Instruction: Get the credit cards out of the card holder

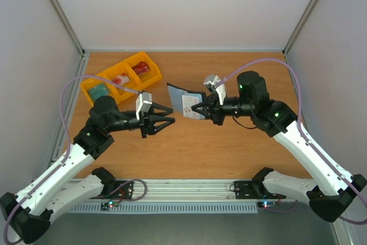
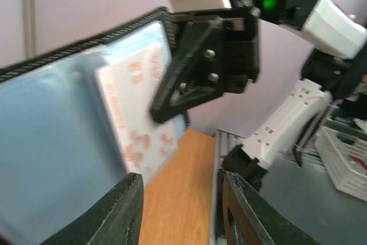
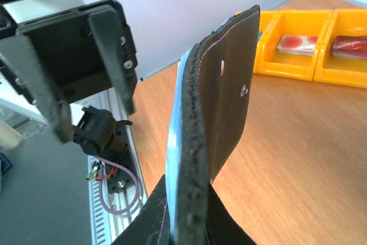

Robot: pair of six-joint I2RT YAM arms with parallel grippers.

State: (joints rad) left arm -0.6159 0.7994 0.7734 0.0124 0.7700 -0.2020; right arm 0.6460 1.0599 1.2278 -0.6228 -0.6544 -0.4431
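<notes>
- Showing a wooden table (image 1: 229,147) closed in by plain white walls (image 1: 189,4) on the far, left and right sides, with a metal rail (image 1: 189,190) along its near edge.
- Three joined yellow bins (image 1: 120,78) sit at the far left corner. One holds a red item, one a pale item with red spots, one a teal item.
- The card holder (image 1: 182,98) is held in the air above the middle of the table, slightly toward the far edge, clear of the wood.
- The right gripper (image 1: 198,110) pinches the card holder at one edge, both fingers pressed against it. The right wrist view shows the black outer cover (image 3: 223,101) edge-on and upright.
- The card holder hangs open, its grey-blue lining (image 2: 51,142) turned toward the left arm.
- One credit card (image 2: 143,113), pale with red print, lies against the lining, part of it under the right gripper's finger.
- The left gripper (image 1: 166,117) hovers just beside the card holder with its fingers (image 2: 114,210) spread apart, touching nothing.
- A purple cable (image 1: 71,84) loops above each arm.
</notes>
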